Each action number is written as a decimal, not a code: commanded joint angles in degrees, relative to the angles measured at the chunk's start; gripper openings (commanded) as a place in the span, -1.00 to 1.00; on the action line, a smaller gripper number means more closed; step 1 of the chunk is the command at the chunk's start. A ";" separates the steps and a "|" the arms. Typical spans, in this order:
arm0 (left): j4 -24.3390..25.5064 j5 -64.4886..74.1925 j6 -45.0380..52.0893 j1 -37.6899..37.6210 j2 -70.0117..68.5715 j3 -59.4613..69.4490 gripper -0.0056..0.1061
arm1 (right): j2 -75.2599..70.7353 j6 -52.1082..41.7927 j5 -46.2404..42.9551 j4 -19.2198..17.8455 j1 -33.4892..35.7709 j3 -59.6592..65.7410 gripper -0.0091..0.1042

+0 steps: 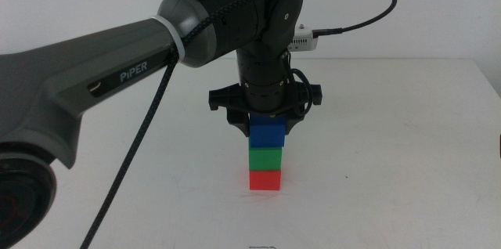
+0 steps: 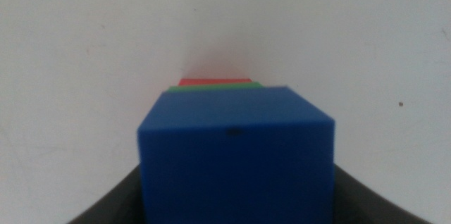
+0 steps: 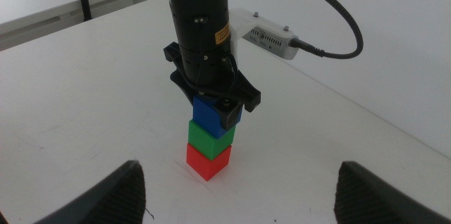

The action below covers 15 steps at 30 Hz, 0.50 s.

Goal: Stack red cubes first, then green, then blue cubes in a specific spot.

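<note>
A red cube (image 1: 264,178) sits on the white table, with a green cube (image 1: 264,157) on it and a blue cube (image 1: 267,133) on top. The three are roughly lined up. My left gripper (image 1: 264,128) comes straight down from above and is shut on the blue cube, one jaw on each side. In the left wrist view the blue cube (image 2: 236,153) fills the space between the jaws, and thin edges of green (image 2: 211,87) and red (image 2: 215,81) show beyond it. The right wrist view shows the stack (image 3: 209,139) ahead of my right gripper (image 3: 241,175), which is open, empty and well back from it.
A white box (image 3: 271,39) with a black cable is mounted on my left arm, near its wrist. The left arm's grey link and its braided cable (image 1: 137,147) cross the left part of the middle view. Bare white tabletop (image 1: 391,163) surrounds the stack.
</note>
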 commanded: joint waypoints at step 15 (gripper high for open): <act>-0.46 4.92 4.78 -0.15 -7.92 -2.33 0.66 | 0.37 -0.66 -4.10 -0.47 -0.45 -1.31 0.54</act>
